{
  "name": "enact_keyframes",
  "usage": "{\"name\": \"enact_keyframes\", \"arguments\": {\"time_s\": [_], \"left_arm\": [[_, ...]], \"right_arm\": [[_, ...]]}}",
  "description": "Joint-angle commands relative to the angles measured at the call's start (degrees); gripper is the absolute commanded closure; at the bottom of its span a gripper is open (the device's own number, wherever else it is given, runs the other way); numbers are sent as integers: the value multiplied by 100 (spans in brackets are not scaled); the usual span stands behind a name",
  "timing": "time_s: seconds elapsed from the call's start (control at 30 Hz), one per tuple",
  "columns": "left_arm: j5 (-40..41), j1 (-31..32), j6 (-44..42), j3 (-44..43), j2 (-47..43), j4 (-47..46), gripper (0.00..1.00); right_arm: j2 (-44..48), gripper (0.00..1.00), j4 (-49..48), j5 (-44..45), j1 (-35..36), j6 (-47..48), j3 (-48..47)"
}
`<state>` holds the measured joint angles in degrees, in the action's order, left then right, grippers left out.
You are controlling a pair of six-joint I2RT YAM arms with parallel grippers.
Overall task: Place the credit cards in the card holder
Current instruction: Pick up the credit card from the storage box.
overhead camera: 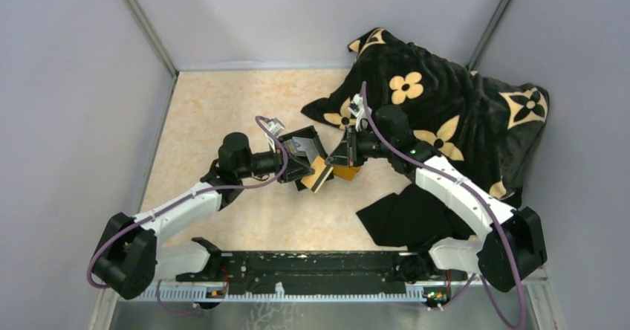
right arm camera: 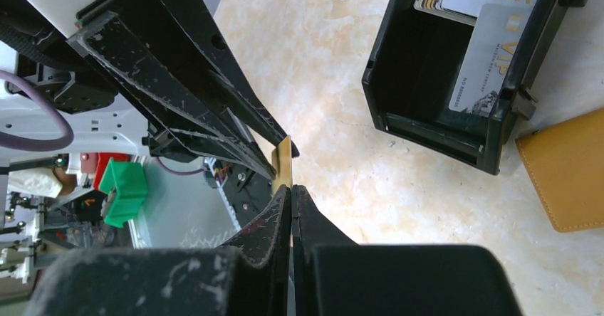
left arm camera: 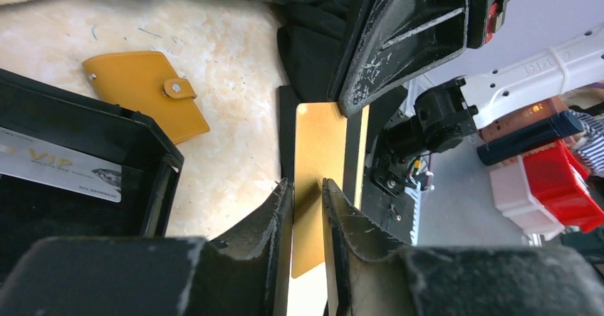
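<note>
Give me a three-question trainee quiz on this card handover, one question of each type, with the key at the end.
1. True or false: the card holder lies inside the black box.
2. Multiple choice: what stands between the fingers of the left gripper? A) the golden card B) the card holder C) nothing
3. Fill in: the right gripper is ____ on the golden card's other end.

Key: 1 false; 2 A; 3 shut.
</note>
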<state>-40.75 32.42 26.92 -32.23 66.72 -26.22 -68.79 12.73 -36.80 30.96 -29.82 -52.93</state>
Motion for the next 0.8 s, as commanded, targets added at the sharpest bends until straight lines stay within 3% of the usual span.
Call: {"name": "enact_keyframes", "arguments": {"time_s": [0.0,0.13,0.37,0.53,0.77], "left_arm": [[-749,-63,131,-275,236,-384,77],[-984,-132,155,-353,375,-384,100],[-867,-242,334,-199,365,-652,100],[-127,-254,298,-45,228,-610,100],[1736,-253,110,29,-210,49,100]], "right_arm": [[-132,100,-594,-287,-90,-80,-76],[-287,100,-698,-332,-124,-106,-129],[-465,100,-861,-381,-152,-120,-174],[-471,100,-855,-250,-152,-37,-216],[-356,68,-543,652,-152,330,-315]]}}
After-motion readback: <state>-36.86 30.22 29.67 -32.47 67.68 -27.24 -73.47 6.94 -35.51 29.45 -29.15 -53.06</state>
